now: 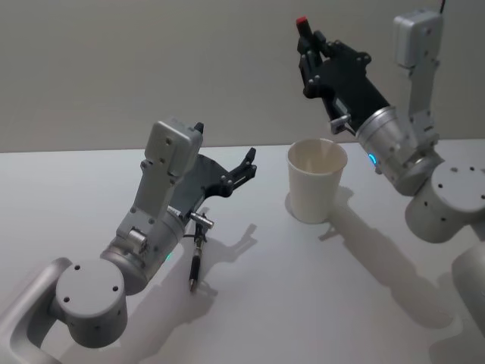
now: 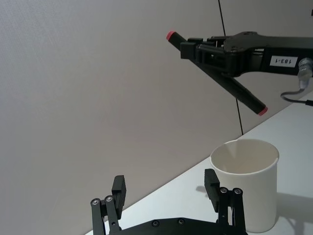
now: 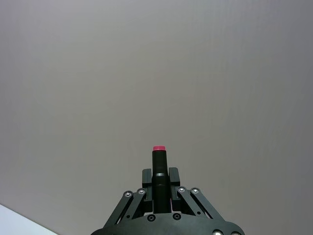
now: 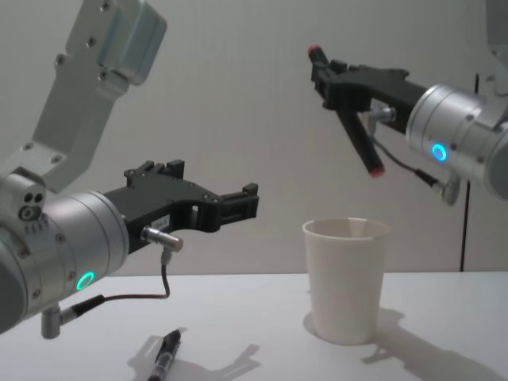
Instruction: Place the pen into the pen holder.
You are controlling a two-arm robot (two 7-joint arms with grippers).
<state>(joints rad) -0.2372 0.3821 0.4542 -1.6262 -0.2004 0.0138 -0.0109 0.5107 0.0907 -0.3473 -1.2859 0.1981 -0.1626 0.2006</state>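
Left gripper (image 4: 238, 205): we see it closest to us, hovering above the table (image 1: 303, 303). Its claw is spread wide with nothing between the fingers, and it points toward the pen holder.
Second pen (image 1: 195, 265): we find this dark pen lying flat on the table beneath the left arm, apart from the claw.
Pen holder (image 4: 348, 278): a white paper cup standing upright on the table, to the right of the left gripper and near it.
Right gripper (image 4: 329, 75): we see it raised high above the cup, its claw pinching the red-tipped pen near the pen's upper end.
Red-tipped pen (image 4: 361, 143): black with red at both ends, held tilted. We see one end poking out past the fingers. The other end hangs over the cup's open mouth, well clear of the rim.
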